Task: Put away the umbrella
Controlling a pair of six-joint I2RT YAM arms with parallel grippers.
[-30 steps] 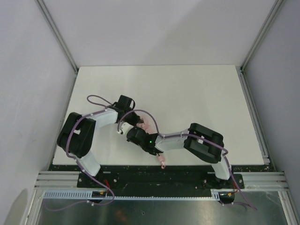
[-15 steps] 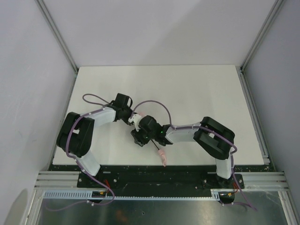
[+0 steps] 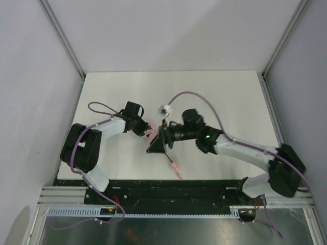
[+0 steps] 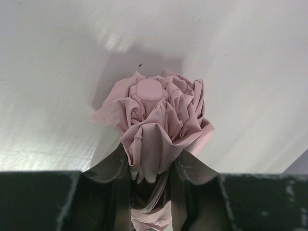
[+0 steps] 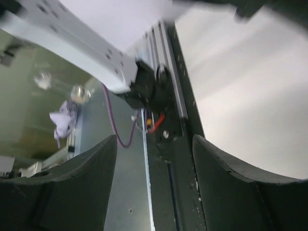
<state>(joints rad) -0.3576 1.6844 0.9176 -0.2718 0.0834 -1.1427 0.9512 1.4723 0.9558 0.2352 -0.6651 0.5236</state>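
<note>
Folds of the pale pink umbrella [image 4: 159, 120] fill the left wrist view, where the left gripper [image 4: 151, 166] has its jaws clamped on the bunched fabric. Only the top view shows the black shaft and pink handle [image 3: 176, 168], near the front edge of the worktop [image 3: 219, 97]. The right gripper [image 5: 154, 144], on its arm reaching leftward, has its jaws apart and holds nothing.

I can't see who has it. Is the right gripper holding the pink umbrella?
No, the right gripper stands open and empty, while the umbrella has its bunched fabric pinched in the left gripper.
</note>
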